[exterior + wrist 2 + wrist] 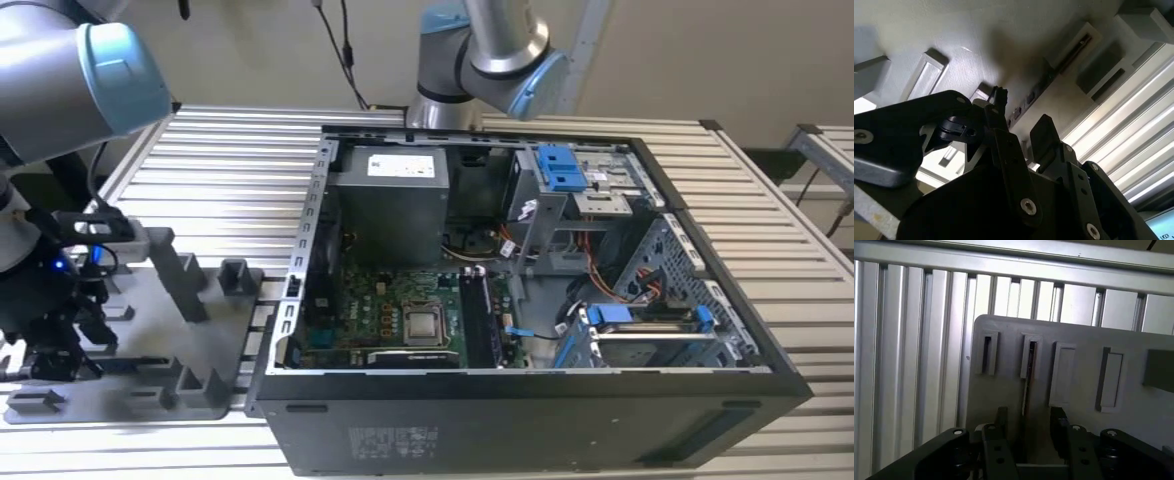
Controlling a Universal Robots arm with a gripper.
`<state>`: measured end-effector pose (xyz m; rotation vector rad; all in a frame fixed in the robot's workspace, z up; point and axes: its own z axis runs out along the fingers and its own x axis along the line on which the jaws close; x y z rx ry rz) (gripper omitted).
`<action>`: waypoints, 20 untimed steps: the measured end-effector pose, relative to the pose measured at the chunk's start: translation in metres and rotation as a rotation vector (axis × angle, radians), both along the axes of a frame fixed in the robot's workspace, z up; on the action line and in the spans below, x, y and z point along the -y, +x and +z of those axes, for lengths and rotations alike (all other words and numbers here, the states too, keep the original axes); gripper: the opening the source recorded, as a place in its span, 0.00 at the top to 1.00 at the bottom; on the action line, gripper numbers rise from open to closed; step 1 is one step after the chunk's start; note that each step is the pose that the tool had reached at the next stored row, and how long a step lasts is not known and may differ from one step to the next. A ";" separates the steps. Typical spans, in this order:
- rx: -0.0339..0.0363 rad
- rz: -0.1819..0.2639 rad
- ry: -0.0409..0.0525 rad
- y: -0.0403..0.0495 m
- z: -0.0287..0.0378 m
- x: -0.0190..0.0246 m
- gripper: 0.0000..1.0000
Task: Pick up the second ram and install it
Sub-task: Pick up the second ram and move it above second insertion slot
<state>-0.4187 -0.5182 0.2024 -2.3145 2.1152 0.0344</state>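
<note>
Straddling second ram, jaws set slightly apart, not yet clamped; stick stood on edge in grey tray slot, so flat faces are presented.

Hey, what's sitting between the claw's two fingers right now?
In the first wrist view, the second ram stands on edge in the grey tray's slot, between the fingers of the open claw, with a gap on either side.

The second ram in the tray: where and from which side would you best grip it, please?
I would pinch the flat faces just below its top edge, coming from above: the second ram stands on edge in a slot of the grey tray.
</note>
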 end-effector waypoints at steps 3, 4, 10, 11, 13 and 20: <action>0.0016 0.003 -0.0001 -0.0004 -0.0030 0.0000 0.52; 0.0037 0.004 0.0000 -0.0006 -0.0040 0.0000 0.52; 0.0074 0.008 -0.0001 -0.0017 -0.0065 0.0000 0.52; 0.0074 0.008 -0.0001 -0.0019 -0.0066 0.0000 0.52; 0.0075 0.008 0.0000 -0.0027 -0.0068 0.0000 0.52; 0.0074 0.008 0.0000 -0.0034 -0.0069 0.0000 0.52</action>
